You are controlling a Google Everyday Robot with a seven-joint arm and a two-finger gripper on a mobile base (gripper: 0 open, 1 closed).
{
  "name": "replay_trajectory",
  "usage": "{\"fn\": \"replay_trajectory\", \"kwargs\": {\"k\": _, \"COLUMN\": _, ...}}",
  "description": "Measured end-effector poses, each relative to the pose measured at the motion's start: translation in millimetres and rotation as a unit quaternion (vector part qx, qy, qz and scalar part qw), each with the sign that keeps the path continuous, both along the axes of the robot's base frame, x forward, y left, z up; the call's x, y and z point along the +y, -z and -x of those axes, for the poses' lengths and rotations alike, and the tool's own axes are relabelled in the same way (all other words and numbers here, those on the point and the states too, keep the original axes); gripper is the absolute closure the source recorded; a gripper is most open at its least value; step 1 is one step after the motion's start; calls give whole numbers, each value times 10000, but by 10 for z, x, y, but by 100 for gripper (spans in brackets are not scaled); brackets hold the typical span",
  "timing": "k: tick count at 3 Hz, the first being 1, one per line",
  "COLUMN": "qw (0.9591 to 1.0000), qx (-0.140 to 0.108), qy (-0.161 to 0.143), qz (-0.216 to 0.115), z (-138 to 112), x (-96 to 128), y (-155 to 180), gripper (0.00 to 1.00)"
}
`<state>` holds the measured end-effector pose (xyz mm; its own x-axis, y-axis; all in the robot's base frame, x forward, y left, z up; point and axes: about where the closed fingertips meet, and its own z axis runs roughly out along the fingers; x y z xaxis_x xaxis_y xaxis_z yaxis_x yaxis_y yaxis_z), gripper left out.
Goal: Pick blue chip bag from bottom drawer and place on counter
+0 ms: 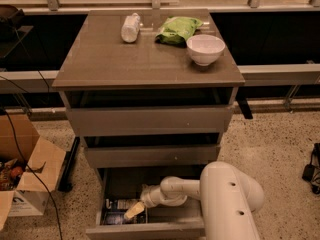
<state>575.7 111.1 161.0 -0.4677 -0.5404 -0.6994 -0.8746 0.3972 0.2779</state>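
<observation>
While the one gripper (134,212) reaches down into the bottom drawer (145,231), lowest of three, its tip sits over the right edge of a blue bag (116,206). The bag lies flat on the drawer floor, mostly to the tip's left. Whether the gripper is spread or clamped cannot be told. Well above it, the counter (145,64) carries one bottle (130,27), one green bag (178,29) and one bowl (205,49).

Counter (140,64): grey-brown slab atop drawer cab. On it: bottle (131,27) lying on its side, rear; green bag (179,30) near it, apart; white bowl (205,49) upright, just beside bag. End effector (134,211) is low, inside bottom drawer (150,230).
</observation>
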Motion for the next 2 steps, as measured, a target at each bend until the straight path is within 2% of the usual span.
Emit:
{"fn": "replay_trajectory", "kwargs": {"k": 1, "qw": 9993, "qx": -135, "qy": -309, "qz": 152, "z": 35, "x": 100, "y": 109, "gripper": 0}}
{"fn": "replay_trajectory", "kwargs": {"k": 2, "qw": 9969, "qx": -208, "qy": -701, "qz": 277, "z": 93, "x": 203, "y": 339, "gripper": 0}}
